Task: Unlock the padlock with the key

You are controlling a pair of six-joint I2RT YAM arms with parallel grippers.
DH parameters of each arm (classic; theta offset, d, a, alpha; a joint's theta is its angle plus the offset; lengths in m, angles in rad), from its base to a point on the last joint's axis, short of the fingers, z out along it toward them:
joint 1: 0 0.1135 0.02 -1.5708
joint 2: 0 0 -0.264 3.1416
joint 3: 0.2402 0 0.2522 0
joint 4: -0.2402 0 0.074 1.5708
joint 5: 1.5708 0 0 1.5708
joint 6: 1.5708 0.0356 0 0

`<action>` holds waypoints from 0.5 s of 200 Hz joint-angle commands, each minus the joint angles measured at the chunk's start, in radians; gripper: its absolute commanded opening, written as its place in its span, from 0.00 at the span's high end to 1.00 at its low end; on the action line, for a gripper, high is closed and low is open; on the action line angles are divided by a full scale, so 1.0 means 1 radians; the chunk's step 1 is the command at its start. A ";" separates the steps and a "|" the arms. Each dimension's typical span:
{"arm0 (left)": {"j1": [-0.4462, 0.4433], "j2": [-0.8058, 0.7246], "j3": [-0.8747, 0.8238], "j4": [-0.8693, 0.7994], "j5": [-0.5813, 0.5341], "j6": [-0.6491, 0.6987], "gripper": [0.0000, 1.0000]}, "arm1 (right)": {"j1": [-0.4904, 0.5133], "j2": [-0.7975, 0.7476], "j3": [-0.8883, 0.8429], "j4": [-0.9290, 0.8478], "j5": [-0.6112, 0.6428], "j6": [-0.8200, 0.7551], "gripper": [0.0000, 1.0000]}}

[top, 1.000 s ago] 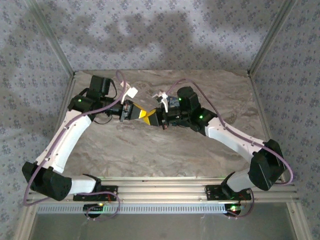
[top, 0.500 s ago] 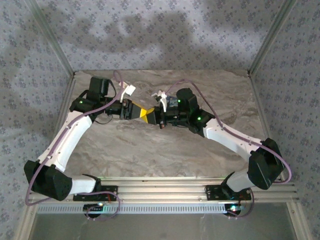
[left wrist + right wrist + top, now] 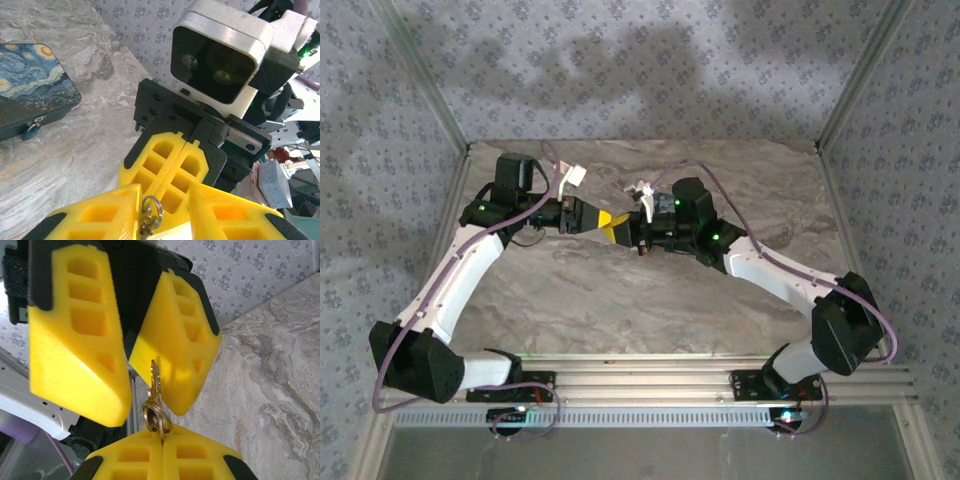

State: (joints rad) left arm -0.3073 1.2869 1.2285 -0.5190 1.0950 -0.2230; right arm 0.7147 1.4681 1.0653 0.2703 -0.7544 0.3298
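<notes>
Right wrist: the key (image 3: 154, 382) is pinched by the closed right end effector (image 3: 162, 442), its blade inside the parted left end effector (image 3: 145, 407); in the left wrist view, the padlock hangs on the tin box. A handover is judged underway; square left closure is called for.

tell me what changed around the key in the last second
The left pincer opened, apparently letting go of the key, whose blade now stands between its parted fingers. In the top view it hardly moved. The right pincer stayed shut on the key's ring end and barely shifted.
</notes>
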 commanded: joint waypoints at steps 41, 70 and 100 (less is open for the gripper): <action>0.022 -0.010 -0.005 0.042 -0.004 -0.036 0.63 | -0.010 0.024 -0.009 0.062 0.004 0.037 1.00; 0.023 -0.027 -0.027 0.116 -0.029 -0.103 0.54 | -0.013 0.028 -0.019 0.091 0.011 0.051 1.00; 0.031 -0.030 -0.036 0.125 -0.058 -0.113 0.55 | -0.015 0.029 -0.030 0.113 0.023 0.061 1.00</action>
State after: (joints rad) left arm -0.2893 1.2846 1.2015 -0.4408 1.0573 -0.3096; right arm 0.7059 1.4933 1.0454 0.3332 -0.7452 0.3714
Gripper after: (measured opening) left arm 0.455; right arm 0.042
